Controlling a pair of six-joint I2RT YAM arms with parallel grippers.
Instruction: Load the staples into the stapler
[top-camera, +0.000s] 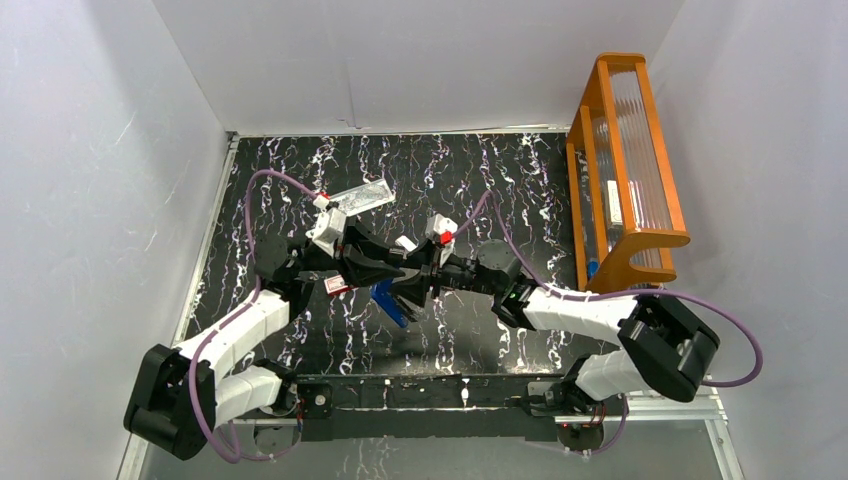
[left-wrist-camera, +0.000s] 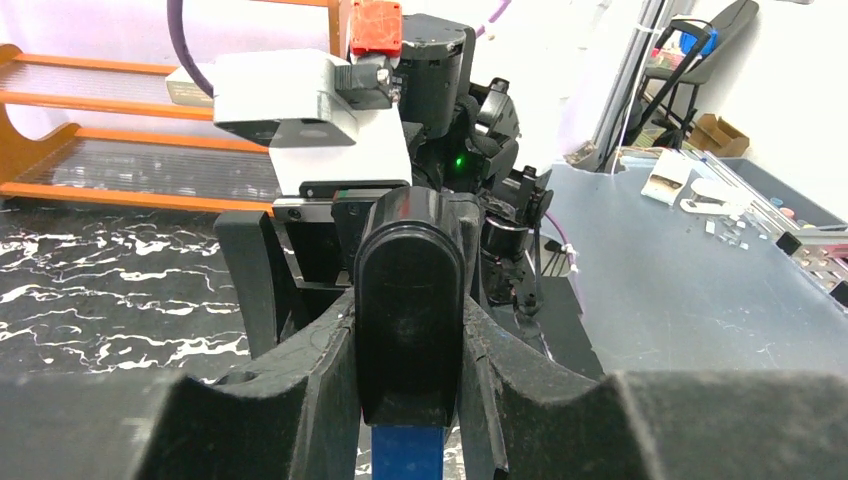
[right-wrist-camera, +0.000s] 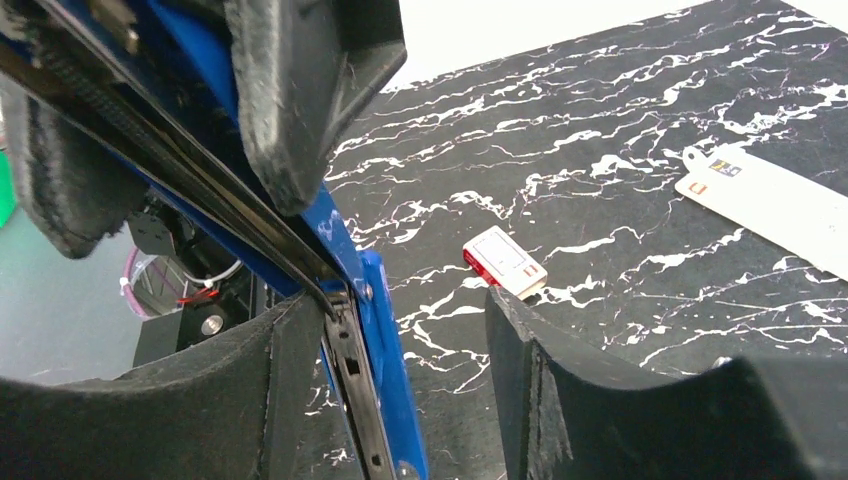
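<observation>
Closest, clamped tight in the left pincer (left-wrist-camera: 410, 345): black end of the stapler (left-wrist-camera: 408, 455), 2 pads pressed against its sides, blue body hanging below. Held off the table (top-camera: 480, 180), tilted. Facing it head-on, right pincer (right-wrist-camera: 400, 340) spread apart, gripping nothing; stapler's blue arm and thin metal rail passing between its fingers, lying against 1 finger (right-wrist-camera: 260, 390), clear of the other. Just beyond the right pincer's tips, flat on the table: small red-and-white box (right-wrist-camera: 505, 262), touched by neither pincer. Cannot tell whether any staples sit in the rail. Farther past the box, flat clear packet (right-wrist-camera: 770, 200) with a white label. Farthest, out past the right pincer's arm, orange wooden rack (top-camera: 625, 170).
</observation>
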